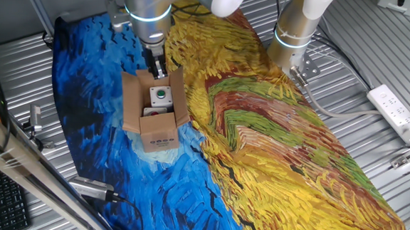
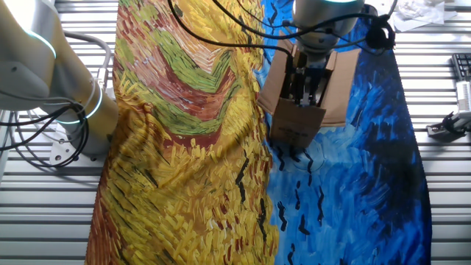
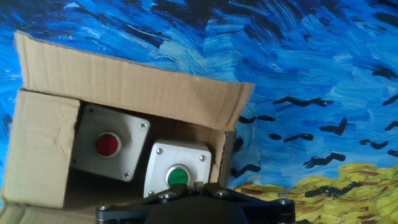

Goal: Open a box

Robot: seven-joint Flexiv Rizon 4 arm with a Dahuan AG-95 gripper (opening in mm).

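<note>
My tool (image 1: 158,71) hangs just over the near end of the box (image 1: 154,113), fingers pointing down at the rim, and from the fixed views its tips look drawn close together with nothing between them, though I cannot tell for certain, since the hand view shows only the dark base of the tool at the bottom edge and no fingertips. I judge it sits here because the near end flap is the last part that needed pushing back. Right below me the box stands open: its long side flaps (image 1: 132,100) are folded outward and lean away, which leaves the inside bare to the camera. Inside sit two white switch housings, one with a green button (image 3: 178,177) nearest me and one with a red button (image 3: 107,144) beyond it, packed side by side so they fill the width. The box rests on the blue part of the painted cloth (image 1: 90,122) that covers the bench, close to where blue meets yellow, its printed end face (image 1: 159,139) turned away from my arm. Farther off, a second arm (image 1: 296,28) stands idle at the yellow side, well apart from the box. The opening looks essentially done.
</note>
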